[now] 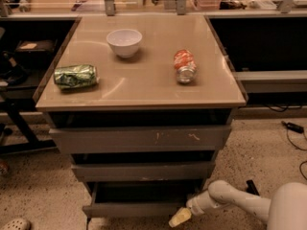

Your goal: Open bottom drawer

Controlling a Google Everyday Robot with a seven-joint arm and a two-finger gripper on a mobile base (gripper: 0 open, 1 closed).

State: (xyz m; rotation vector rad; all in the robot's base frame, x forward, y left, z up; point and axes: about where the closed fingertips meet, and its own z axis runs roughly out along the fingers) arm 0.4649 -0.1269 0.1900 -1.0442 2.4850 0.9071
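Tan tabletop (144,87) over speckled floor (268,152) holds a white bowl (124,42), green can (76,76) and orange can (184,66), labels unreadable. The bottom drawer (134,209) of 3 sits partly pulled out; the gripper (178,218) is at its right front corner, open or closed unclear

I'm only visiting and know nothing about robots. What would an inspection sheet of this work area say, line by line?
Surface: tan cabinet top, flat, three things on it.
Job's things: bottom drawer pulled partly out, dark inside showing.
Clutter: white bowl upright; green can and orange can lying on their sides.
Grippers: gripper low, at the bottom drawer's right front corner.
Cables: black cable on the floor, right side.
Surroundings: speckled floor; grey shelf at right.
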